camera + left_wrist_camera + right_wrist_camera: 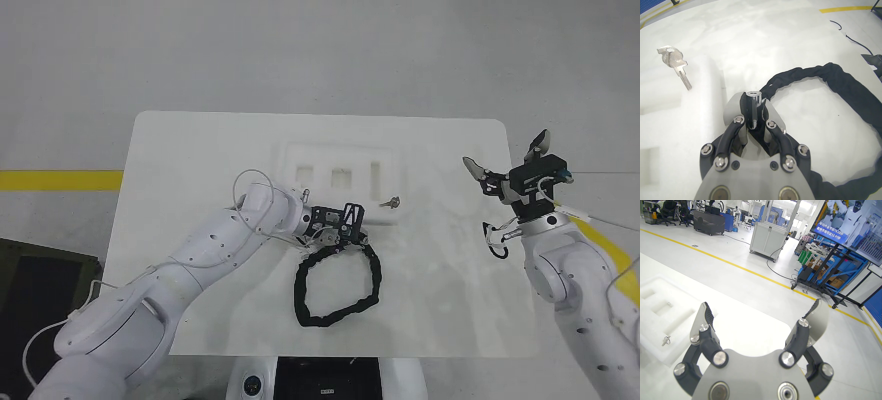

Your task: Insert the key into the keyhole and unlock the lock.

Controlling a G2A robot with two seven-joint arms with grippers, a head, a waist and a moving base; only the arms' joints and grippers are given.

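Observation:
My left gripper (753, 115) is shut on the chrome lock cylinder (752, 106) of a black fabric-covered chain lock (853, 106), its keyhole facing away from the wrist. In the top view that gripper (345, 228) sits at the table's middle with the chain loop (335, 290) lying toward the near edge. The silver key (676, 60) rests on the white foam tray, a short way from the cylinder; it also appears as a small key (391, 201) and key (666, 340). My right gripper (761, 311) is open and holds nothing, raised at the table's right edge (510, 160).
The white foam tray (300, 165) with several rectangular recesses lies at the table's back middle. A thin black cable (853, 40) is at the table's right edge by my right arm. Beyond the table are a yellow floor line (730, 263) and workshop equipment.

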